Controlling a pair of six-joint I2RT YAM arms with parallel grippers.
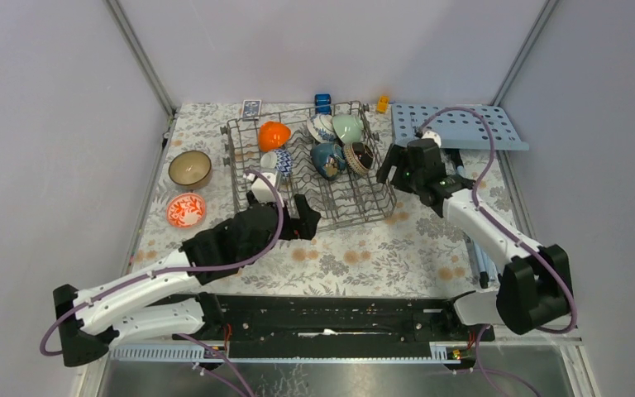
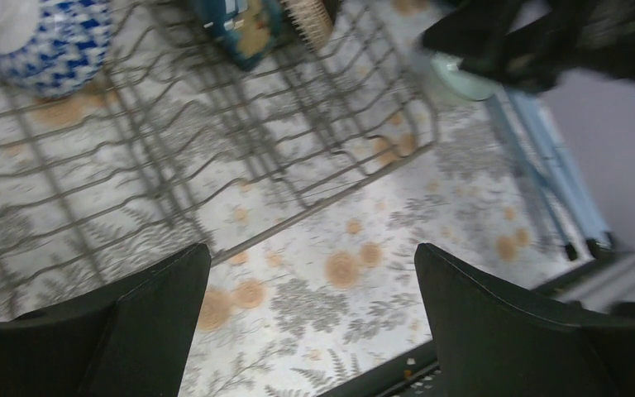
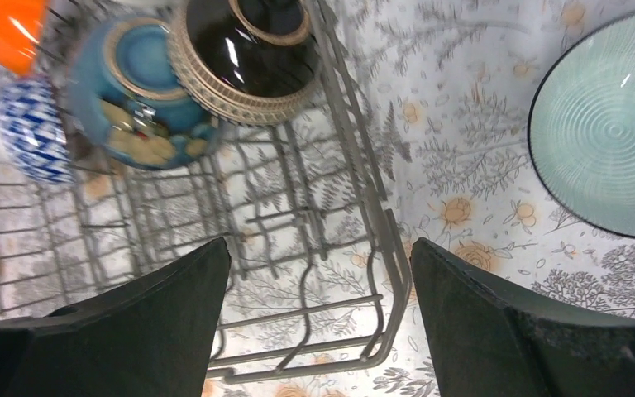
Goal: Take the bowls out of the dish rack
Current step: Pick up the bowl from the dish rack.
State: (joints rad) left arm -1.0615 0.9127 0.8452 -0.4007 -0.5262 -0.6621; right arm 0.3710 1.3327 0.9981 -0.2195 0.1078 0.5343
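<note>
The grey wire dish rack (image 1: 248, 188) stands mid-table and holds several bowls: orange (image 1: 274, 135), blue-and-white (image 1: 281, 161), pale green (image 1: 347, 126), dark blue (image 1: 328, 159) and dark brown (image 1: 359, 155). A brown bowl (image 1: 190, 169) and a red-and-white bowl (image 1: 186, 210) sit on the cloth to its left. Another pale green bowl (image 3: 608, 124) rests on the cloth just right of the rack. My right gripper (image 3: 321, 281) hangs open over the rack's right near corner (image 3: 380, 248), holding nothing. My left gripper (image 2: 312, 281) is open and empty above the rack's front edge (image 2: 331, 203).
A light-blue perforated board (image 1: 459, 126) lies at the back right. Small blue (image 1: 323, 102) and orange (image 1: 383, 103) items and a card (image 1: 251, 107) sit behind the rack. Grey walls close in both sides.
</note>
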